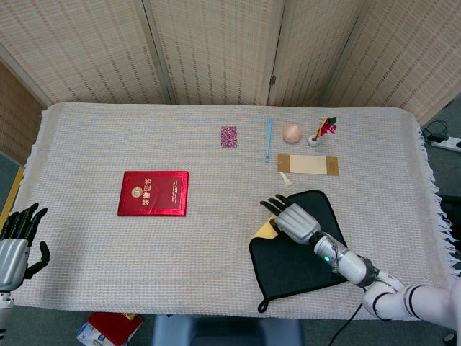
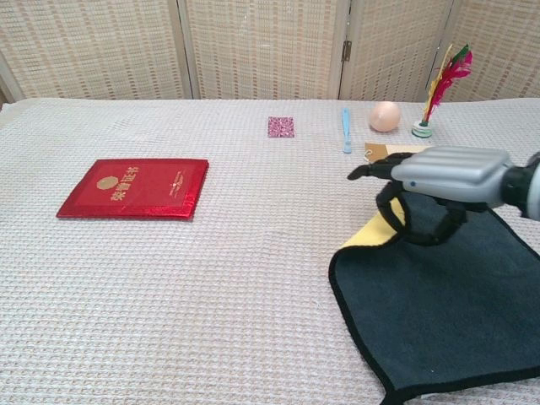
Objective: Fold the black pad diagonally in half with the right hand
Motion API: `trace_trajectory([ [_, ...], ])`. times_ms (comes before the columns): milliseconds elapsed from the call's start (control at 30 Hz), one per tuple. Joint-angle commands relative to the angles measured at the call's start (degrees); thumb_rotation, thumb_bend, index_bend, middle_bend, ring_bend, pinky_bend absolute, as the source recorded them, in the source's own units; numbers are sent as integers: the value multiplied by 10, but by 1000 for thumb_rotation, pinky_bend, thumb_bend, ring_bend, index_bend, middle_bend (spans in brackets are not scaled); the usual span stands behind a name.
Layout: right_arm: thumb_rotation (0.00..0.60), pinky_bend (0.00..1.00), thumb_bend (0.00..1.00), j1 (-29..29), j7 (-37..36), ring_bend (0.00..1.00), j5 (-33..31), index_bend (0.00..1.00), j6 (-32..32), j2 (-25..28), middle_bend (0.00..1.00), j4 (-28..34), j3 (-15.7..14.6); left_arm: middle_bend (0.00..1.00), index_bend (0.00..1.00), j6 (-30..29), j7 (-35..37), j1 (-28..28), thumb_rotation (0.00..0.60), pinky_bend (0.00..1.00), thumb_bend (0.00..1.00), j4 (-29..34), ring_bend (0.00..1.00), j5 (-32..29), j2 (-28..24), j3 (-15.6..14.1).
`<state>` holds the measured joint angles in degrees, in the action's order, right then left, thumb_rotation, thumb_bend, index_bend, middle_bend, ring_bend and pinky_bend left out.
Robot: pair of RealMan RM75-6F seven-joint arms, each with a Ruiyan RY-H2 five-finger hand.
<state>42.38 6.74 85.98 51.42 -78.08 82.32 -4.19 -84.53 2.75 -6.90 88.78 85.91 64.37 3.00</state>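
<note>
The flat black fabric pad with a yellow underside [image 2: 447, 295] lies on the near right of the cloth-covered bench [image 1: 144, 259]. Its far-left corner is lifted and turned over in the curled fingers of the right hand [image 2: 439, 181], exposing yellow. It appears thin, limp and light; that corner seems the proper hold. The left hand [image 1: 14, 241] hangs spread, holding nothing, off the bench's near-left edge.

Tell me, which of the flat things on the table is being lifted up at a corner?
The black pad. The right hand holds its far-left corner raised, showing a yellow underside; the red booklet and tan bookmark lie flat, untouched.
</note>
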Motion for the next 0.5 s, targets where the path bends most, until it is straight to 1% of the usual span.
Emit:
trace_trajectory([
  [33, 600, 0, 461, -34, 28, 11, 14, 621, 30, 34, 74, 33, -29, 31, 0, 1, -4, 0, 477, 0, 780, 0, 0, 0, 2, -1],
  [200, 600, 0, 461, -63, 49, 31, 22, 636, 45, 65, 94, 50, -51, 31, 0, 8, -13, -3, 480, 0, 779, 0, 0, 6, 5, -6],
  [500, 600, 0, 461, -88, 63, 43, 28, 650, 44, 90, 101, 61, -69, 31, 0, 21, -25, -9, 476, 0, 777, -4, 0, 5, 13, -10],
])
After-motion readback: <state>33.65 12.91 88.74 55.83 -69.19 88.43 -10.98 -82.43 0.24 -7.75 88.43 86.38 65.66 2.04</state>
